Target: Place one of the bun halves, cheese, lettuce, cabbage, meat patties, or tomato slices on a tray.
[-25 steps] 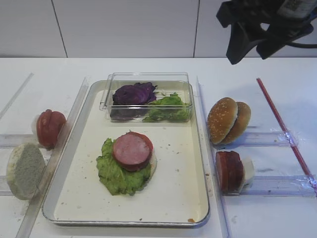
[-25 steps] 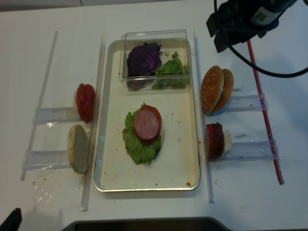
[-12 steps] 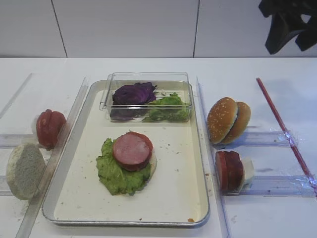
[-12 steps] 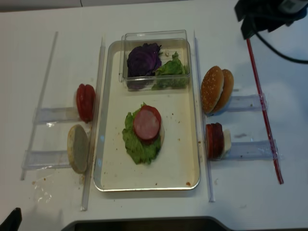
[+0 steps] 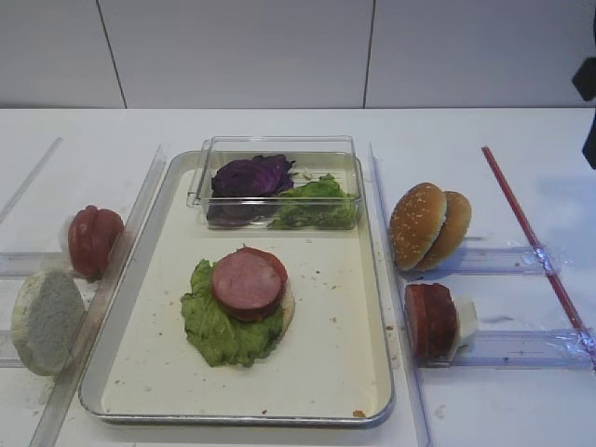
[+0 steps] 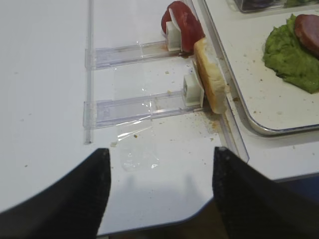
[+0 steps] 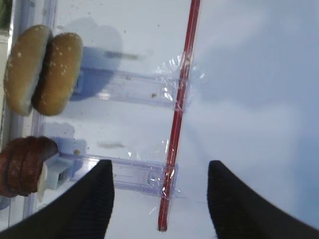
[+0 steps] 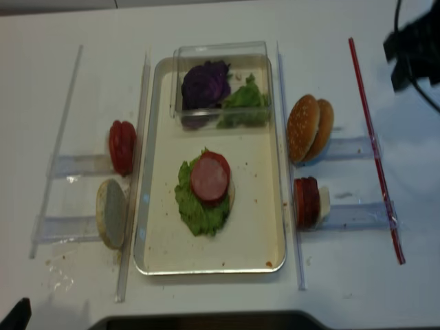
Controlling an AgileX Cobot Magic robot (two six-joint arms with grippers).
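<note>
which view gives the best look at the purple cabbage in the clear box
The realsense view: it looks straight down on the cabbage in the clear box. The exterior high view shows it lower and partly through the box wall. The left wrist catches only a dark corner; the right wrist misses it.

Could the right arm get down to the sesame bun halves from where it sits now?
Probably yes: the right gripper is open and empty over bare table, and the sesame bun halves stand uncovered in their clear holder, nothing between.
</note>
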